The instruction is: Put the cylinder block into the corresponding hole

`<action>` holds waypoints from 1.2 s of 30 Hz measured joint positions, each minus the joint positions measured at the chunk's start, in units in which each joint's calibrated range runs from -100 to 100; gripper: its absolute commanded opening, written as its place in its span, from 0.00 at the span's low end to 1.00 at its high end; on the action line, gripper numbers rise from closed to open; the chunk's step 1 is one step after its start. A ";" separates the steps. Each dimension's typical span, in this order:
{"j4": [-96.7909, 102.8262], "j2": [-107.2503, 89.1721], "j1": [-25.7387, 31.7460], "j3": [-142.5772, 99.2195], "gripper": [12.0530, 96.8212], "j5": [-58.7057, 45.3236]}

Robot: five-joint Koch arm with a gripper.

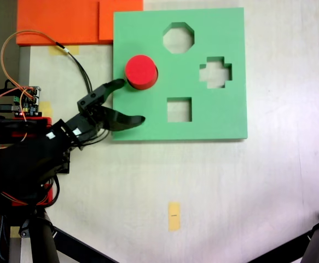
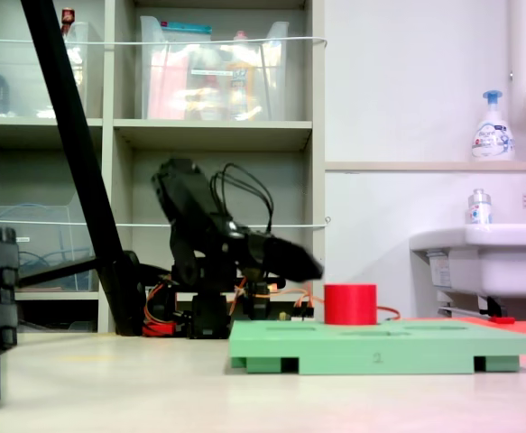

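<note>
Red cylinder upright on green board, upper-left area in top-down fixed view; standing proud of board surface in low side fixed view. Whether seated in round hole: cannot tell, hole hidden under it. Gripper half open, holding nothing; upper finger tip just beside cylinder's left edge, lower finger over board's left margin. Octagon cutout, cross cutout, square cutout to right of cylinder. Orange sheets at top left, touching board corner. Tape strip on table below board.
</note>
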 measured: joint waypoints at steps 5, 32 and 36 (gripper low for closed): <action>-6.07 -1.50 -5.71 3.53 0.42 -16.12; -9.99 -1.50 -23.25 -11.86 0.42 -47.37; -17.91 -1.64 -23.15 -11.86 0.42 -47.08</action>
